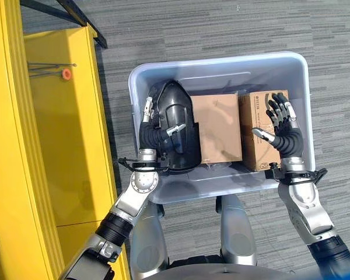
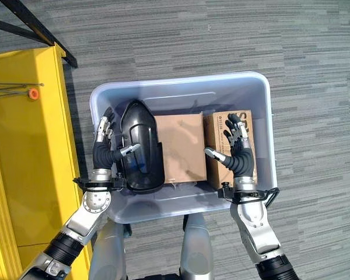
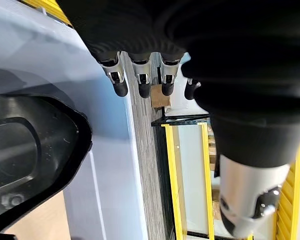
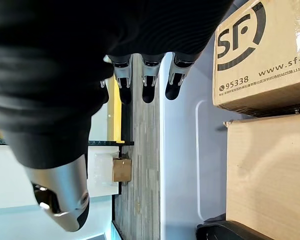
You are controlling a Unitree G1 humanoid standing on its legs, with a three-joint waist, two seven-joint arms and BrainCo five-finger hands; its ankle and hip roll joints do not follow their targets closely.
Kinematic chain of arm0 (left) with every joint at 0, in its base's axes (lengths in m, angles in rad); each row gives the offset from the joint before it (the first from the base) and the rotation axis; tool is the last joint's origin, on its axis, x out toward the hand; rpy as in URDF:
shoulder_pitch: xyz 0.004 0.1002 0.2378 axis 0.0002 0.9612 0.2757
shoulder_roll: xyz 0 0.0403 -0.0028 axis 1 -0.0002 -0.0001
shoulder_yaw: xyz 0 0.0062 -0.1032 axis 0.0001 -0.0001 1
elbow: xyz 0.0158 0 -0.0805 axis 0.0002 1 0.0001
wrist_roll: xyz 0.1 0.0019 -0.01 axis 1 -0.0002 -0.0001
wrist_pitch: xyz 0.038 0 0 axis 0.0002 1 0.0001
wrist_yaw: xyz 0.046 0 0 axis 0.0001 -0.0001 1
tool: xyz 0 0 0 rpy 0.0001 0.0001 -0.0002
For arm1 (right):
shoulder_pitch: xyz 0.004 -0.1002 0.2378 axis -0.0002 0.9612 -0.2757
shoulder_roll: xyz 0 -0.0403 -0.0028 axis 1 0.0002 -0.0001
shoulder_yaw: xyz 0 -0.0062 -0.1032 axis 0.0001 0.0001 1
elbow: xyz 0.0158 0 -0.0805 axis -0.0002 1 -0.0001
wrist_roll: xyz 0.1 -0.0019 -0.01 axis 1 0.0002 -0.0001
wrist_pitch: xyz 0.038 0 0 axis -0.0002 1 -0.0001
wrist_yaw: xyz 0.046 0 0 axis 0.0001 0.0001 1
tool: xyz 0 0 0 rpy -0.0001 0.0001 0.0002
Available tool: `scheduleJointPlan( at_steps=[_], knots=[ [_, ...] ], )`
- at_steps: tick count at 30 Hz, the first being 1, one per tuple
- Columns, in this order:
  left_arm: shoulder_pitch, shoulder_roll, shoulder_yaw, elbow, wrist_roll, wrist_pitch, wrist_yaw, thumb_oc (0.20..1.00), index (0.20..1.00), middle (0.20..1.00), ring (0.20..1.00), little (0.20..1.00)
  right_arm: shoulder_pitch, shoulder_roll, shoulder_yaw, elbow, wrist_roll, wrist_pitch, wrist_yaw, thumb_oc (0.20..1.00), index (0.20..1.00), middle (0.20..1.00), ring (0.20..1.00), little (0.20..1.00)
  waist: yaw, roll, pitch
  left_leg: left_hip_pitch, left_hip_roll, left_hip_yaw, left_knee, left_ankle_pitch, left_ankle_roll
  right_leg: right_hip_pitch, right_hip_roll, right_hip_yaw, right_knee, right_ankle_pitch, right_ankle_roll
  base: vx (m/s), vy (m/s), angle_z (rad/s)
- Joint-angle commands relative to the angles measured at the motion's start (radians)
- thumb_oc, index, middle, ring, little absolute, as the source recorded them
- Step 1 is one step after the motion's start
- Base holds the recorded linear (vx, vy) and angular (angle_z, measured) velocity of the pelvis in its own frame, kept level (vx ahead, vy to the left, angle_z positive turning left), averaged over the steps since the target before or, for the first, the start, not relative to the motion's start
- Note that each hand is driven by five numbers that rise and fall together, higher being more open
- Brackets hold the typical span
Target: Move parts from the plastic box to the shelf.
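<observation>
Floor: grey striped carpet (image 1: 233,29), w/ a pale blue-grey plastic box (image 2: 267,116) set on it directly ahead of the robot. Box contents, left to right: black moulded part (image 2: 141,146), dome-shaped w/ a glossy shell, lying at the box's left end; plain brown cardboard box (image 2: 182,146) in the middle, touching the black part's right edge; printed cardboard box (image 2: 219,137) at the right end, just beside the plain one. All three items sit inside the box. Left hand (image 2: 103,149) is above the box, over the gap between the left wall and the black part, fingers straight and pointing away from the robot, thumb (image 2: 130,149) held above the part's shell; fingers not curled round anything, so hand is spread, palm side facing the part. Left wrist view: fingertips (image 3: 142,82) extended in a row above the box wall, black part's rim near. Right hand (image 2: 238,149) is over the printed cardboard box, fingers spread and straight, thumb out toward the plain box; holds nothing. Right wrist view confirms: fingertips (image 4: 147,82) straight, both cartons alongside. Yellow shelf (image 1: 58,134) stands to the robot's left, near the box, w/ a small orange item (image 1: 66,73) on it.
</observation>
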Motion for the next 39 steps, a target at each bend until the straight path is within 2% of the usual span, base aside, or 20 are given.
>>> scheduleJointPlan(
  at_steps=[1,11,25,33,39],
  knots=[
    [-0.017,0.019,0.058,0.004,0.069,-0.065,0.033,1.000,1.000,1.000,1.000,1.000,-0.027,-0.048,-0.048,-0.080,-0.020,-0.085,-0.009,1.000,1.000,1.000,1.000,1.000,0.013,-0.024,-0.033,0.066,0.095,-0.001,-0.029,0.047,-0.060,-0.102,-0.006,0.048,0.136,0.057,0.018,0.00,0.000,0.00],
    [-0.001,0.028,0.076,0.013,0.086,-0.059,0.052,1.000,1.000,1.000,1.000,1.000,-0.022,-0.052,-0.054,-0.082,-0.021,-0.092,-0.018,1.000,1.000,1.000,1.000,1.000,0.017,-0.027,-0.029,0.046,0.094,-0.008,-0.033,0.054,-0.062,-0.110,-0.004,0.039,0.130,0.060,0.017,0.00,0.000,0.01],
    [-0.009,0.008,0.058,0.148,0.068,-0.018,0.041,1.000,1.000,1.000,1.000,1.000,-0.034,-0.059,-0.049,-0.076,-0.038,-0.092,-0.026,1.000,1.000,1.000,1.000,1.000,0.013,-0.047,-0.024,0.014,0.103,-0.007,-0.051,0.070,-0.066,-0.146,0.012,0.034,0.121,0.069,0.018,0.00,0.000,0.00],
    [0.003,-0.024,0.071,0.207,-0.008,-0.012,0.034,1.000,1.000,1.000,1.000,1.000,-0.029,-0.056,-0.036,-0.075,-0.040,-0.085,-0.033,1.000,1.000,1.000,1.000,1.000,0.010,-0.060,-0.020,-0.006,0.102,-0.012,-0.052,0.066,-0.064,-0.163,0.019,0.033,0.122,0.069,0.017,0.00,0.000,0.00],
    [0.006,-0.033,0.123,0.234,-0.055,-0.019,0.076,1.000,1.000,1.000,1.000,1.000,-0.027,-0.062,-0.026,-0.075,-0.033,-0.081,-0.035,1.000,1.000,1.000,1.000,1.000,0.010,-0.071,-0.014,-0.022,0.104,-0.014,-0.055,0.068,-0.064,-0.178,0.022,0.030,0.119,0.071,0.017,0.00,0.000,0.00]
  ],
)
